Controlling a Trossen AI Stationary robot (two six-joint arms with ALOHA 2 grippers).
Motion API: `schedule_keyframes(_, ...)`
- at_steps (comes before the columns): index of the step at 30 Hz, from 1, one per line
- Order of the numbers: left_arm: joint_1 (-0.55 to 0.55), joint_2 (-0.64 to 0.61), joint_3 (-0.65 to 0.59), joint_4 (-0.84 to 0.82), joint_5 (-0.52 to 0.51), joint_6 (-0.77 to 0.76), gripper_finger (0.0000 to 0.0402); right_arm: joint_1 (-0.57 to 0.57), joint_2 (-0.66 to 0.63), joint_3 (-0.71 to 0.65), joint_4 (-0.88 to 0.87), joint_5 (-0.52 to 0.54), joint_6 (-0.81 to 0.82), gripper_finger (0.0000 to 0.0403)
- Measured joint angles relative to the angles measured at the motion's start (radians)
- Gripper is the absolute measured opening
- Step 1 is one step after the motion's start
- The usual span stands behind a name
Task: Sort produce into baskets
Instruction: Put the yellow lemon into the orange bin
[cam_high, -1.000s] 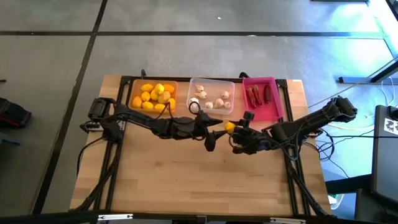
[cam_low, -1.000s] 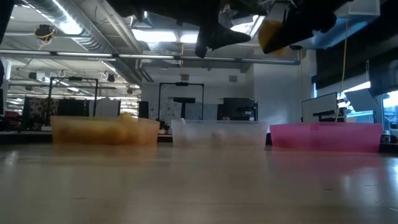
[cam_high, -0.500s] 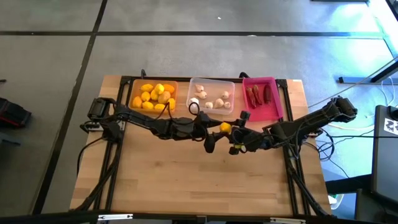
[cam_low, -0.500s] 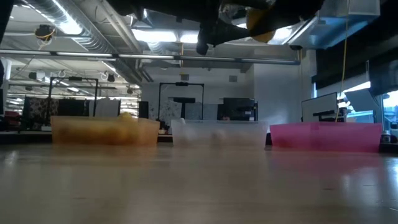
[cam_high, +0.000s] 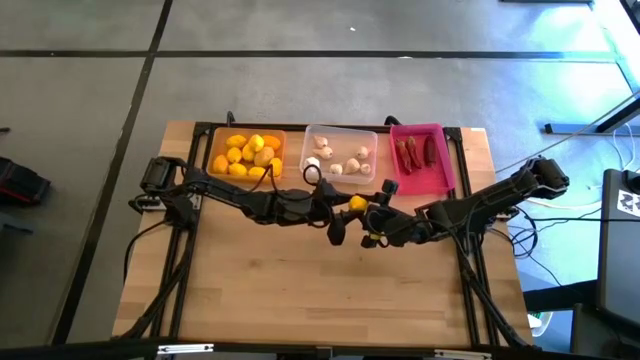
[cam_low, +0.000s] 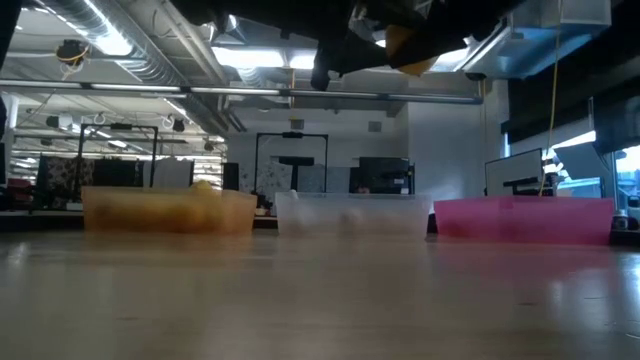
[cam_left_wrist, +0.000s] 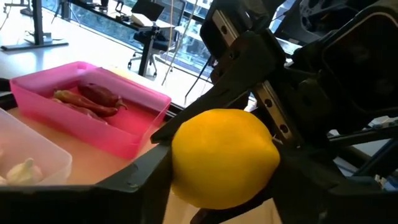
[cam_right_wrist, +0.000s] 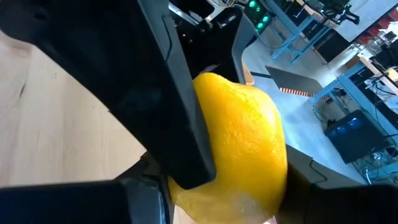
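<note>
Above mid-table: your two grippers meet over bare wood, just in front of the clear tray (cam_high: 340, 153), with one lemon (cam_high: 357, 203) between them, well off the surface.
Right gripper (cam_high: 372, 212): your right wrist view shows its dark fingers (cam_right_wrist: 168, 93) pressed to both sides of the lemon (cam_right_wrist: 239, 149), so it has a firm hold.
Left gripper (cam_high: 340, 212): its fingers (cam_left_wrist: 134, 180) are spread about as wide as the lemon (cam_left_wrist: 224, 157) and lie along its flanks; you cannot tell whether they bear any of its weight.
Orange tray (cam_high: 246, 153): back left, holding a heap of lemons (cam_high: 248, 153).
Clear tray: back centre, with garlic bulbs (cam_high: 335, 160).
Pink tray (cam_high: 421, 157): back right, with red chilies (cam_high: 417, 151) lying inside.
Table (cam_high: 300, 290): wooden, and you see no loose produce on it.
</note>
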Motion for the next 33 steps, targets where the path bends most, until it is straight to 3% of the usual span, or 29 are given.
schedule_keyframes(3, 0.0, 0.0, 0.0, 0.003, -0.005, 0.011, 0.0191, 0.0, 0.0, 0.0, 0.002, 0.001, -0.002, 0.0175)
schedule_keyframes(12, -0.002, 0.0, 0.004, 0.015, 0.001, 0.027, 0.019, 0.002, -0.023, 0.006, -0.059, -0.011, 0.065, 0.0266)
schedule_keyframes(17, -0.011, -0.042, 0.005, -0.055, -0.02, 0.035, 0.0196, 0.004, -0.093, 0.006, -0.224, -0.058, 0.172, 0.0301)
schedule_keyframes(22, -0.012, -0.136, 0.006, -0.295, -0.077, 0.039, 0.0195, 0.004, -0.164, 0.005, -0.435, -0.223, 0.344, 0.0306)
schedule_keyframes(26, -0.005, -0.226, 0.006, -0.536, -0.178, 0.027, 0.0197, 0.003, -0.178, 0.004, -0.556, -0.357, 0.469, 0.0306)
schedule_keyframes(33, 0.048, -0.383, 0.005, -1.007, -0.39, -0.112, 0.0198, 0.003, -0.137, 0.003, -0.582, -0.346, 0.526, 0.0307)
